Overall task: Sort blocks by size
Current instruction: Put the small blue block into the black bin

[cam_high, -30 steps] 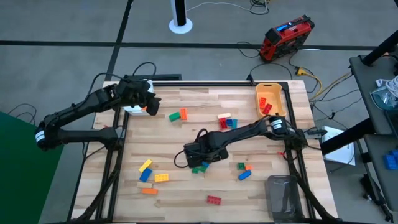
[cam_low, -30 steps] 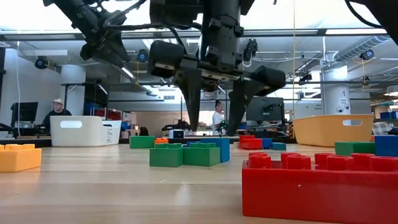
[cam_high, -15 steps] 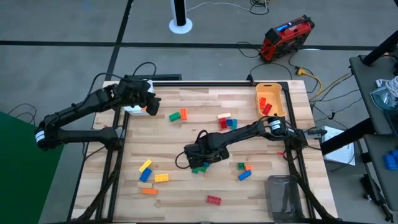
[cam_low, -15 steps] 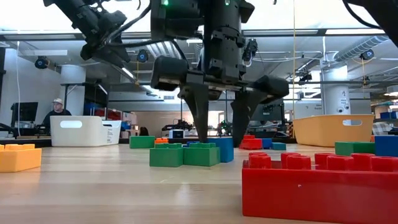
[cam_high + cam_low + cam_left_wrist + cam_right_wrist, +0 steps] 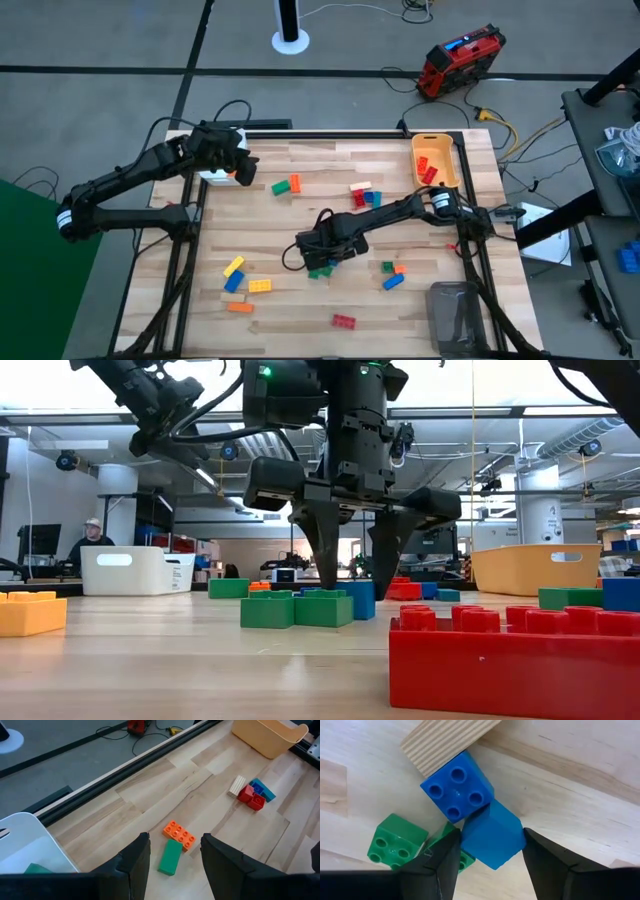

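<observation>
Blocks lie scattered on the wooden table. My right gripper (image 5: 322, 252) stands at mid-table, fingers pointing down, shut on a blue block (image 5: 492, 835) lying smooth face up. That block touches a studded blue block (image 5: 457, 792) and sits beside two green blocks (image 5: 395, 845). In the low view the fingers (image 5: 325, 550) reach down behind the green blocks (image 5: 295, 610). My left gripper (image 5: 238, 166) hangs open over the far left by the white bin (image 5: 213, 177), with an orange block (image 5: 179, 834) and a green block (image 5: 170, 857) on the table below it. My right gripper pinches the smooth blue block by two opposite sides (image 5: 520, 837) between its two fingers, coming from above and pointing down. The block fills the gap between the fingers. It lies on the table, one corner against the studded blue block.
An orange-yellow bin (image 5: 435, 160) with red blocks stands at the far right and a grey bin (image 5: 455, 315) at the near right. Red, beige and blue blocks (image 5: 362, 195) lie near mid-table. Yellow, blue and orange blocks (image 5: 240, 280) and a red block (image 5: 344, 321) lie toward the near edge.
My right gripper has come down over the blue and green blocks, and its fingers have closed in from a wide gap to the width of the blue block. The blocks have stayed where they were.
</observation>
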Robot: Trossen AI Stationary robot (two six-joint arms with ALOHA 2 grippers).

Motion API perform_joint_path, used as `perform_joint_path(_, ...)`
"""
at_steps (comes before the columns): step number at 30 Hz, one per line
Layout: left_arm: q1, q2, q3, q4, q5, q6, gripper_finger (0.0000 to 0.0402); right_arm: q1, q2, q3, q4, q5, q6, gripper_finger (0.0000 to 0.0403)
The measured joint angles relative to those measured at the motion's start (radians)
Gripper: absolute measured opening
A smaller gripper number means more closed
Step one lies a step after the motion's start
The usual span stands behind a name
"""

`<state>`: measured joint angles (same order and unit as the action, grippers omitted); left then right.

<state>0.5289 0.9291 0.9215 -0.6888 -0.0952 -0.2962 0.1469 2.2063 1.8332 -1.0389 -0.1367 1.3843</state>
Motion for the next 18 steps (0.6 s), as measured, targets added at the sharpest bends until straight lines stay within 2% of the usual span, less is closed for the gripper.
perform_joint_path(9, 0.0, 0.0, 0.0, 0.0, 0.0, 0.0, 0.0153, -0.01, -0.007, -0.001, -0.012, 0.011, -0.028, 0.0185)
perform_joint_path(18, 0.0, 0.0, 0.0, 0.0, 0.0, 0.0, 0.0153, -0.01, -0.013, 0.04, -0.129, 0.014, -0.073, 0.0184)
